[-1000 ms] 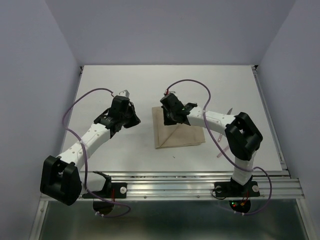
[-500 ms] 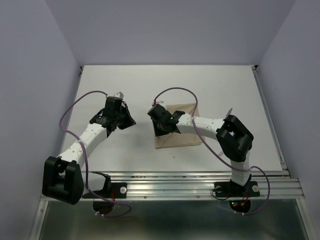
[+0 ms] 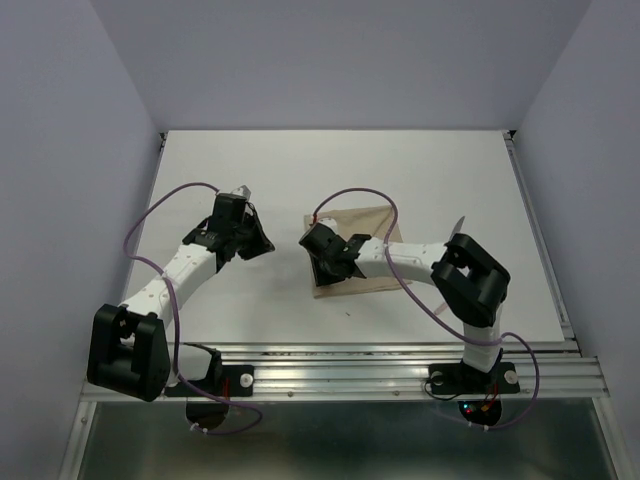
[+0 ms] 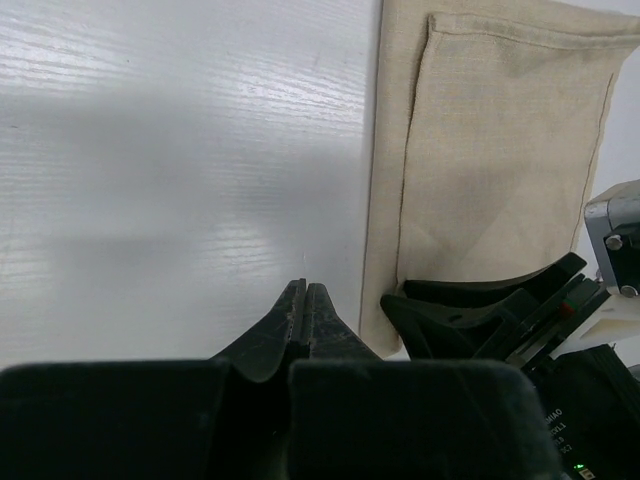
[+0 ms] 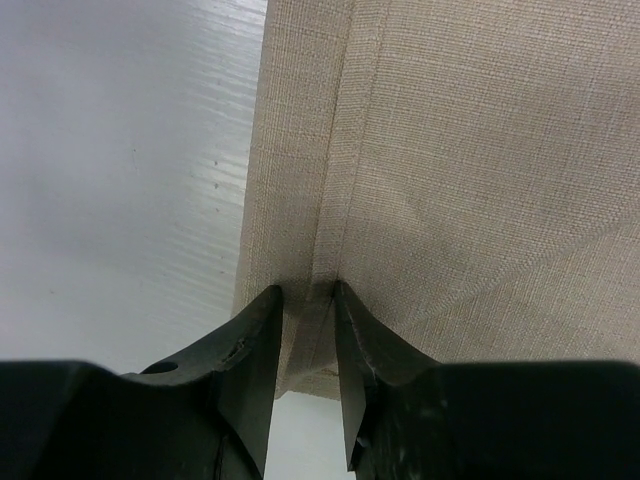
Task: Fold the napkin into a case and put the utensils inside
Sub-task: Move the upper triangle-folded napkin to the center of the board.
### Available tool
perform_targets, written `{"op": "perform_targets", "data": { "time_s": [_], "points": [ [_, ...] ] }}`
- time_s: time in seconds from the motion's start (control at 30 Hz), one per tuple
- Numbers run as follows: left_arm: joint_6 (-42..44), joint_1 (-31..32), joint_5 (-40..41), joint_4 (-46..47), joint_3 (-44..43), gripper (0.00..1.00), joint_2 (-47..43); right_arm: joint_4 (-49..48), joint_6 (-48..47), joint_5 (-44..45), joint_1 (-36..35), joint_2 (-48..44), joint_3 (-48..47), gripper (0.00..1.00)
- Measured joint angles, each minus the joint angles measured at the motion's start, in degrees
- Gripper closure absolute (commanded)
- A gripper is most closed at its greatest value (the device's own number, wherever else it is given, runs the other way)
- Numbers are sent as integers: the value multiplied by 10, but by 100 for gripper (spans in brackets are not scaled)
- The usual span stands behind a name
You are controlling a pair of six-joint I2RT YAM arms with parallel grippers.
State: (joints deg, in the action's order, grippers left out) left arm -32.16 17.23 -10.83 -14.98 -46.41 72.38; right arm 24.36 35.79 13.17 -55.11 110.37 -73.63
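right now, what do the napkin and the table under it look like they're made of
The napkin looks like woven cloth, perhaps linen or cotton, matte beige: fine weave grain and soft fold creases show. The table looks like white painted or laminated board, slightly glossy, with faint streaky grain.

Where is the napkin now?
In the top view the napkin lies just right of centre, the right gripper at its left edge and the shut left gripper apart to its left.

One napkin [image 5: 450, 150]. Two pincers: left pincer [image 4: 305, 300], right pincer [image 5: 307, 295]. One table [image 3: 300, 160].
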Motion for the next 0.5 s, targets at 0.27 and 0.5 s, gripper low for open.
{"op": "perform_targets", "data": {
  "time_s": [0.27, 0.5],
  "points": [
    [-3, 0, -7, 7, 14, 95, 0, -7, -60, 8, 0, -66, 85, 66],
    [-6, 0, -12, 20, 26, 95, 0, 0, -102, 23, 0, -123, 118, 48]
  ]
}}
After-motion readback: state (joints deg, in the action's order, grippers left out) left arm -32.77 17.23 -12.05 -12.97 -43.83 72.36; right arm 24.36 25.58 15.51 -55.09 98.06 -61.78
